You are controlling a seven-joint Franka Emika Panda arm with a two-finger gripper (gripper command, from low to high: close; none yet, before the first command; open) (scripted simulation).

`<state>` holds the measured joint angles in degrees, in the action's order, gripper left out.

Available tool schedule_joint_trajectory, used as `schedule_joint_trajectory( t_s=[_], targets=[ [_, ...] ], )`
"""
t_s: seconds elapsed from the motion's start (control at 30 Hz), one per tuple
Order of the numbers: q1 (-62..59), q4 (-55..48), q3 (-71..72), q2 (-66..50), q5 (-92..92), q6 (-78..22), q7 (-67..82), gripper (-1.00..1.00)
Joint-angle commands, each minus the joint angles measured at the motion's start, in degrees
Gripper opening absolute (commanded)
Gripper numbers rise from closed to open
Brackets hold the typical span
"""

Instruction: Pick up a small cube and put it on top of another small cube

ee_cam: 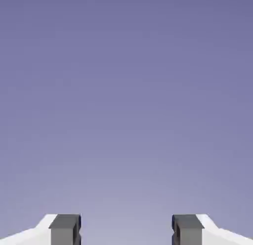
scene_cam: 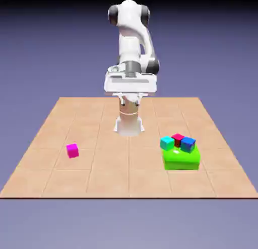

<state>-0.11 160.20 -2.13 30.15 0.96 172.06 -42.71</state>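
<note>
Magenta cube (scene_cam: 72,151) alone on table (scene_cam: 101,180), exterior view's left; pick not yet made. Tool (ee_cam: 126,230) spread, nothing between tips. Next, we judge: travel over cube, descend. Open room around it; front edge near. Blue cube (scene_cam: 188,145) crowded by red, teal neighbours on green block (scene_cam: 181,161).

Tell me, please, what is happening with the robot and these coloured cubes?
The robot arm is handling nothing at this moment: its gripper is open and empty, raised above the table near the arm's own base. The magenta cube sits alone on the table toward the exterior view's left. Toward the right, the blue cube, a teal one and a dark red one are grouped at a green block. The magenta cube is not yet stacked on the blue one.
</note>
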Motion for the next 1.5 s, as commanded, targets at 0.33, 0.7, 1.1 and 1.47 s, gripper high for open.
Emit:
schedule_joint_trajectory(
  t_s=[0.33, 0.7, 1.1, 1.47],
  targets=[
    [-7.3, -7.3, -19.4, -22.8, 8.8, -17.8, -2.3, 0.00],
    [-14.3, -13.1, -33.0, -43.1, 18.2, -30.4, -2.3, 0.00],
    [-13.7, -13.1, -33.9, -42.1, 17.0, -31.1, -3.2, -1.00],
    [8.6, -15.4, -17.9, -33.6, 2.9, -37.9, 17.2, -1.00]
  ],
)
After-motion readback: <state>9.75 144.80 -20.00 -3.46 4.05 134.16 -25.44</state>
